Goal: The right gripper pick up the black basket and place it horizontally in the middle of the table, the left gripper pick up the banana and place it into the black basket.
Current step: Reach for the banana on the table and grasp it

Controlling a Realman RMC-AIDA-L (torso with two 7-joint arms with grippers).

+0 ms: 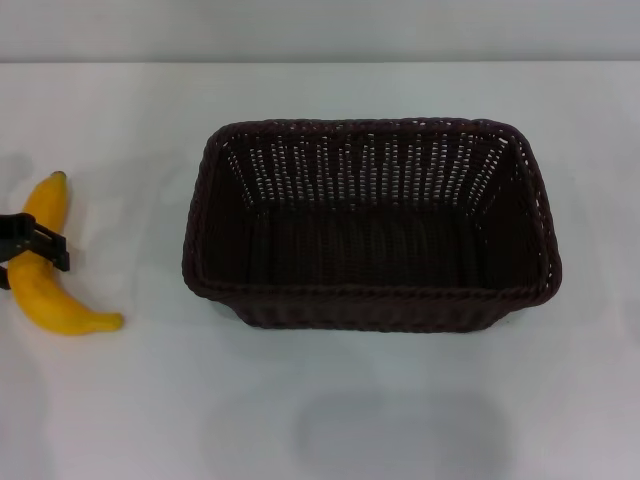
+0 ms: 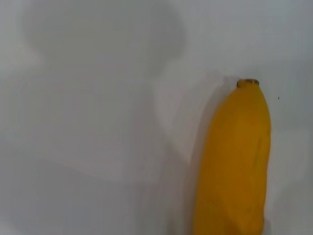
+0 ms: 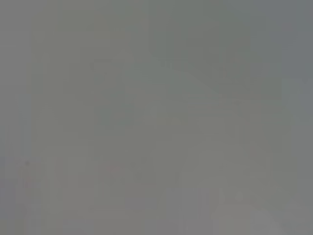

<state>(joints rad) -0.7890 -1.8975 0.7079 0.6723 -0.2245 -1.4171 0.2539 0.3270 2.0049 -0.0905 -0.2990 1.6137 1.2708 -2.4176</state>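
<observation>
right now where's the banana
In the head view the banana lies on the table at the far left edge, well left of the black basket, with the left gripper across its middle.

Left tool at the far left edge, right arm out of sight.

In your head view, only the tip of your left tool [image 1: 30, 245] shows, a black claw reaching in from the left edge low over the bench [image 1: 330, 420]. Its black fingers [image 1: 45, 243] sit across the middle of the banana [image 1: 45, 290], one on each side of the fruit, and they are open. The wrist and arm behind the claw lie outside the picture. Your left wrist view shows none of that arm's own fingers. Your right tool and right arm appear in no view.
</observation>
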